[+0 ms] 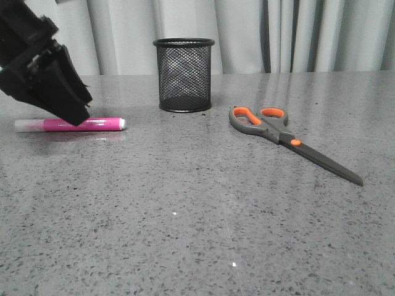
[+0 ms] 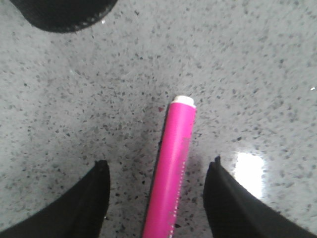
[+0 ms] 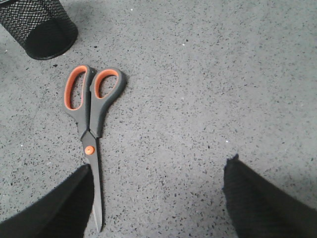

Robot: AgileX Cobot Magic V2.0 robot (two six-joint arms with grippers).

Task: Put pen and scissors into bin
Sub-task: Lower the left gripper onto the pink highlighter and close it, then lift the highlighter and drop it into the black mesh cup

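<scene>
The magenta pen point(image 1: 83, 124) lies flat on the table at the left, whitish cap to the left, white end to the right. My left gripper point(image 1: 79, 116) is down over its middle; in the left wrist view the pen point(image 2: 174, 168) runs between the open fingers of the gripper point(image 2: 158, 178), with a gap on each side. The scissors point(image 1: 284, 137) lie closed at the right, handles toward the black mesh bin point(image 1: 184, 75). In the right wrist view my right gripper point(image 3: 158, 183) is open above the table, its one finger point(image 3: 64, 203) beside the scissors' blades point(image 3: 95, 188). The right gripper does not show in the front view.
The grey speckled table point(image 1: 185, 209) runs across the whole view. Grey curtains point(image 1: 278, 34) hang behind its far edge. The bin also shows in the right wrist view point(image 3: 39, 27), and a dark rounded edge point(image 2: 64, 15) shows in the left wrist view.
</scene>
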